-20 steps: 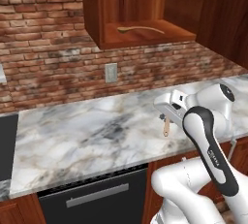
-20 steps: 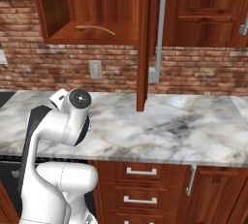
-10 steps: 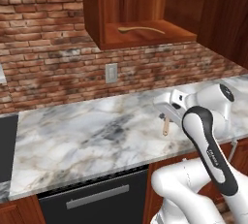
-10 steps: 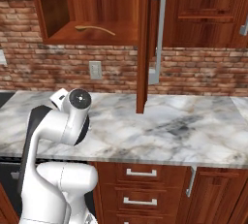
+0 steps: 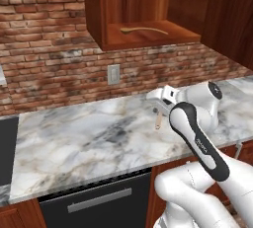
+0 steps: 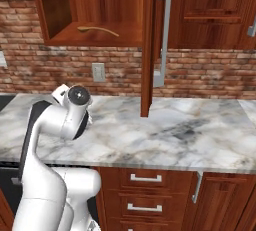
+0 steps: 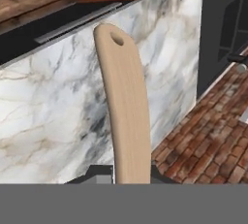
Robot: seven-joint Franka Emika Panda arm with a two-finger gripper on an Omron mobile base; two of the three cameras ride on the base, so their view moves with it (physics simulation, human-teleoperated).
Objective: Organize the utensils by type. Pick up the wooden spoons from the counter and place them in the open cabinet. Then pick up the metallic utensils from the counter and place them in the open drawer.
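Barely anything is shifting vs. the earlier frames: arm is holding nearly the same pose over the tabletop (image 5: 89,138), the hand (image 5: 159,108) sitting a touch higher/closer to the wall, spoon still dangling from it.

Open cabinet (image 5: 148,37) is sitting above and slightly left of the hand in the left base view, w/ its shelf well up from the marble; a wooden spoon (image 5: 143,29) is already lying across that shelf, handle running left-right. So the coming move is mostly upward, then forward into the opening. The cabinet door (image 6: 150,50) is standing open, hanging edge-on to the right of the opening in the right base view, prob. worth keeping clear of.

Pale tan spoon (image 7: 123,106) is in the hand, long axis running straight out from the fingers in the hand view, hole-end of the handle farthest away. In the left base view it is hanging roughly vertical below the hand, off the marble.

Hand is clamped shut on the pale tan spoon, fingers nearly together around its thin body.
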